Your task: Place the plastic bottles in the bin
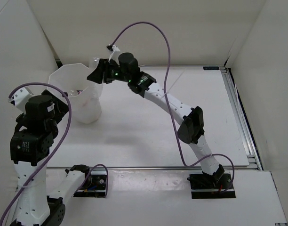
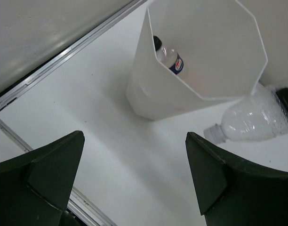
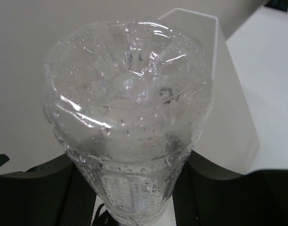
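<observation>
Now | right claw [image 1: 98,74] pinching clear bottle [image 3: 130,122] beside bin [image 2: 153,96] | left claw [image 2: 134,155] spread | labelled bottle [image 2: 174,61] inside bin

The left gripper [image 2: 134,136] hangs with its two dark fingers [image 2: 45,174] spread wide, one at each lower corner, and nothing between them. Past them stands the bin [image 2: 148,89], its eight-sided rim open towards us, and inside, against the near wall, lies a bottle with a blue label [image 2: 171,60]. Just beside the bin's right lower rim an unlabelled clear bottle [image 2: 252,120] is held in the air by the right gripper, neck pointing lower left, its far end meeting a dark shape [image 2: 287,101] at the right edge. Below is the white table [image 2: 87,94], and a metal rail [image 2: 50,70] runs slantwise along it on the left.
</observation>
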Controlling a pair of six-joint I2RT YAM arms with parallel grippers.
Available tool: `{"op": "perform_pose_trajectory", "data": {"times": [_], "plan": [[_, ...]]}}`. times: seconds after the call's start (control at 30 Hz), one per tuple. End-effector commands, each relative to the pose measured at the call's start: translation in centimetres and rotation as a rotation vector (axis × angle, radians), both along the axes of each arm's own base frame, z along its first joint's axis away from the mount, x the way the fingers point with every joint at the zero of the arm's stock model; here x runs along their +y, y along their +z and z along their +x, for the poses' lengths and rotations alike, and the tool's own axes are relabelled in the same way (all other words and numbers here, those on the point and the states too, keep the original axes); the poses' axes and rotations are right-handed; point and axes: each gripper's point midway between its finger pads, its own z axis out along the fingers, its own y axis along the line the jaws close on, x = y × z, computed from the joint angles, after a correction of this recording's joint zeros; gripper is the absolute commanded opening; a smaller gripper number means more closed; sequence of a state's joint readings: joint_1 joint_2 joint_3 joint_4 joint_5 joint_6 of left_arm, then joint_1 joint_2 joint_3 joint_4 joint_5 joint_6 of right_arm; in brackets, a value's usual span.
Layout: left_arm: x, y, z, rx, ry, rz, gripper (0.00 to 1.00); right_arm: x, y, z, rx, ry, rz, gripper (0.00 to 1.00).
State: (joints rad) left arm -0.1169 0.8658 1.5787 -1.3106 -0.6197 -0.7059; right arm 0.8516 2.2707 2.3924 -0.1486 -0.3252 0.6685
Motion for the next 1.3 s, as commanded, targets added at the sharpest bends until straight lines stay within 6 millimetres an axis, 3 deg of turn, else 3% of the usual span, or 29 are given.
{"op": "perform_pose_trajectory", "data": {"times": [0.0,0.03,0.1,0.2,0.27,0.43,0.53,0.63,0.67,0.73,0.77,0.8,0.83,0.87,0.9,0.93,0.97,1.0,1.03,1.07,1.13,1.17,1.2,1.23,1.27], "plan": [[-0.2,-0.6,-2.7,0.073,-0.063,0.023,1.0,0.5,12.2,-1.8,-0.35,-0.099,0.264,0.23],[-0.3,-0.6,-2.7,0.089,-0.087,0.043,1.0,0.7,11.9,-1.0,-0.362,-0.126,0.267,0.23],[-0.8,0.1,-2.8,0.079,-0.138,0.052,1.0,1.2,12.8,-2.1,-0.399,-0.123,0.292,0.23],[-0.8,0.3,-3.0,0.093,-0.174,0.086,1.0,0.2,14.0,-2.6,-0.453,-0.131,0.286,0.23],[-0.8,0.8,-3.4,0.077,-0.178,0.095,1.0,0.0,13.8,-2.7,-0.47,-0.133,0.266,0.23],[-0.5,0.5,-4.1,0.079,-0.179,0.116,1.0,0.2,14.5,-1.8,-0.513,-0.174,0.321,0.23],[-0.6,0.4,-4.1,0.088,-0.196,0.127,1.0,0.7,14.9,-0.1,-0.491,-0.246,0.396,0.29],[-1.0,0.5,-4.2,0.082,-0.234,0.138,1.0,0.9,14.9,0.3,-0.449,-0.259,0.452,0.29],[-1.1,0.8,-4.2,0.076,-0.249,0.146,1.0,1.8,13.3,0.6,-0.436,-0.242,0.441,0.29],[-1.2,0.8,-4.2,0.075,-0.259,0.146,1.0,2.7,12.2,0.4,-0.455,-0.227,0.411,0.31],[-1.2,0.9,-4.4,0.07,-0.262,0.153,1.0,3.1,10.8,0.8,-0.454,-0.228,0.366,0.39],[-1.2,0.6,-4.4,0.079,-0.263,0.154,1.0,3.6,10.3,0.3,-0.462,-0.219,0.342,0.53],[-1.2,0.6,-4.4,0.079,-0.263,0.154,1.0,3.7,9.5,0.5,-0.472,-0.22,0.304,0.76],[-1.2,0.6,-4.3,0.075,-0.258,0.145,1.0,4.1,8.4,0.3,-0.49,-0.21,0.226,0.85],[-1.2,0.6,-4.3,0.075,-0.258,0.145,1.0,3.8,8.6,-0.1,-0.497,-0.197,0.195,0.92],[-1.2,0.6,-4.3,0.071,-0.254,0.138,1.0,3.3,8.9,-0.3,-0.504,-0.195,0.164,1.0],[-1.3,0.6,-4.3,0.065,-0.249,0.128,1.0,1.6,11.2,-1.6,-0.539,-0.183,0.139,1.0],[-1.3,0.6,-4.3,0.061,-0.245,0.119,1.0,0.7,11.0,-1.8,-0.535,-0.193,0.098,1.0],[-1.3,0.7,-4.3,0.049,-0.225,0.101,1.0,-0.8,12.2,-1.9,-0.528,-0.232,0.089,1.0],[-1.1,0.8,-4.5,0.033,-0.208,0.092,1.0,-4.0,15.9,-2.9,-0.532,-0.295,0.105,1.0],[-1.2,0.1,-4.2,0.036,-0.177,0.054,1.0,-9.5,19.1,-2.6,-0.491,-0.451,0.111,1.0],[-1.2,-0.1,-4.3,0.029,-0.167,0.036,1.0,-11.9,19.7,-1.4,-0.45,-0.499,0.111,1.0],[-1.1,-1.2,-4.3,0.046,-0.145,0.025,1.0,-13.4,18.5,-1.3,-0.38,-0.5,0.062,1.0],[-0.9,-1.8,-4.3,0.051,-0.12,0.015,1.0,-15.2,18.8,-1.8,-0.3,-0.501,0.076,1.0],[-1.1,-2.5,-4.3,0.043,-0.095,-0.027,1.0,-17.5,17.3,-0.2,-0.227,-0.534,0.034,1.0]]}}
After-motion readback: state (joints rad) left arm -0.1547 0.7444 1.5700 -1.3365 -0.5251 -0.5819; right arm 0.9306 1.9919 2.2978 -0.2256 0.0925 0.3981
